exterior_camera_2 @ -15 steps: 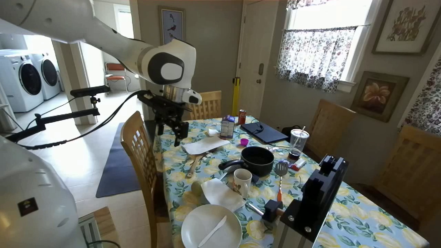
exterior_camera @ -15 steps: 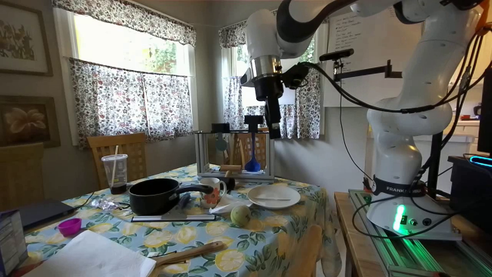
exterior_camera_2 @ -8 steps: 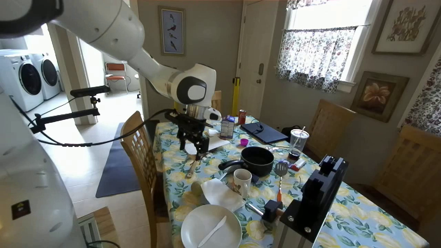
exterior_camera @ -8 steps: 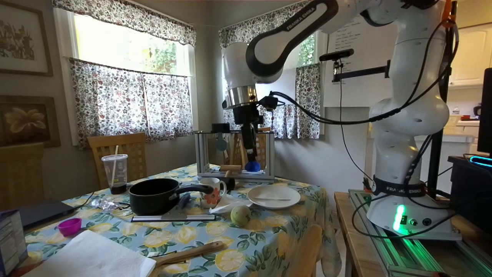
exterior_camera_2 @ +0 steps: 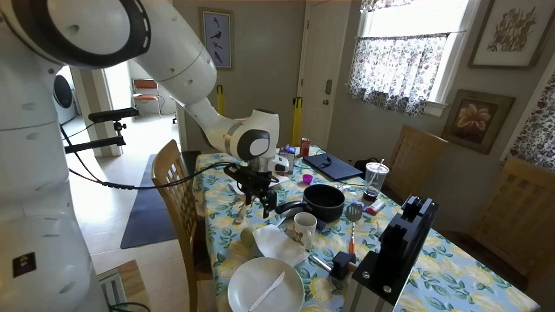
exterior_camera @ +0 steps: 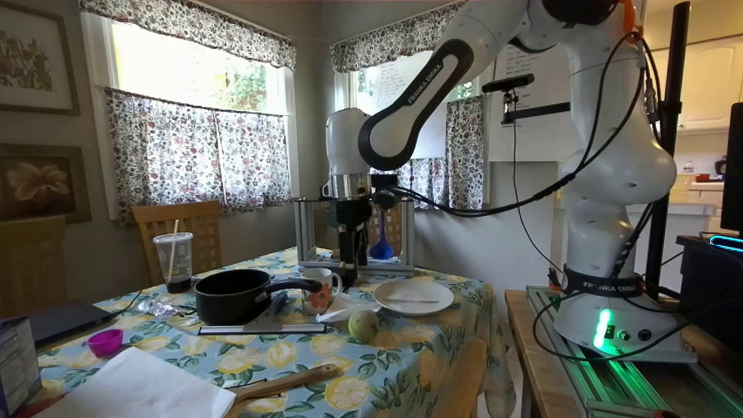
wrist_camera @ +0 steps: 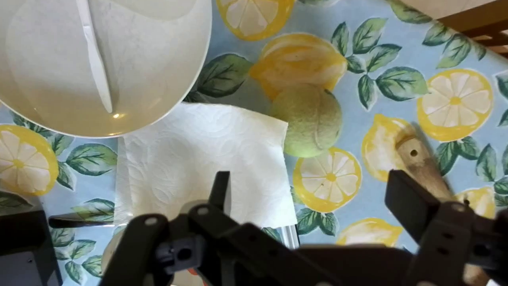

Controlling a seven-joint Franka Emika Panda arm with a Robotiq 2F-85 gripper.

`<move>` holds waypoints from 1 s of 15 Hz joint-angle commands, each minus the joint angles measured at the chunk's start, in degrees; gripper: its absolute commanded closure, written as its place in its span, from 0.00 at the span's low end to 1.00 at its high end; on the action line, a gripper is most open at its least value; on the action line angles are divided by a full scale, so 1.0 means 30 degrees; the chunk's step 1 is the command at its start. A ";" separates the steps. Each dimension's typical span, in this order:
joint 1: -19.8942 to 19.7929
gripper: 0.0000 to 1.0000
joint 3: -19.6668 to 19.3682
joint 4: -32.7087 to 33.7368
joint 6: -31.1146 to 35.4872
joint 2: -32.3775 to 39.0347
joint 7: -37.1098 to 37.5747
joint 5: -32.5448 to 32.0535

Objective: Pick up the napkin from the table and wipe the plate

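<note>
Napkin (wrist_camera: pixel 202 163) not grabbed yet afaict, lying on table (wrist_camera: pixel 357 131) at approx 5 o'clock from plate (wrist_camera: pixel 147 59) in wrist view. Gripper (wrist_camera: pixel 307 180) spread wide w/ nothing in it. Pickup + wipe both TBD imo.

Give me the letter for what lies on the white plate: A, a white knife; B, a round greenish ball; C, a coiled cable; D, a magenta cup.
A: a white knife lies on the plate, as the wrist view and both exterior views show.
</note>
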 commanded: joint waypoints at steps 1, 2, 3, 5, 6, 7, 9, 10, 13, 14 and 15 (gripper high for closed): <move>0.0032 0.00 -0.0054 0.0101 -0.0023 0.0087 0.0013 0.0007; 0.0033 0.00 -0.0056 0.0148 -0.0023 0.0100 0.0030 0.0007; 0.0033 0.00 -0.0056 0.0182 -0.0023 0.0098 0.0044 0.0007; 0.0022 0.00 -0.0116 0.0181 0.0535 0.0458 0.0296 -0.0142; 0.0002 0.00 -0.0134 0.0217 0.0840 0.0689 0.0299 -0.0071; 0.0000 0.00 -0.0201 0.0188 0.1234 0.0892 0.0454 -0.0327; -0.0024 0.00 -0.0346 0.0083 0.2280 0.1350 0.0603 -0.0447; -0.0005 0.00 -0.0437 0.0077 0.2589 0.1593 0.0658 -0.0571; 0.0007 0.00 -0.0681 0.0046 0.3994 0.2484 0.0574 -0.0409; 0.0055 0.00 -0.0837 0.0012 0.4446 0.2750 0.0766 -0.0587; -0.0045 0.00 -0.0849 -0.0072 0.4918 0.3004 0.0508 -0.0183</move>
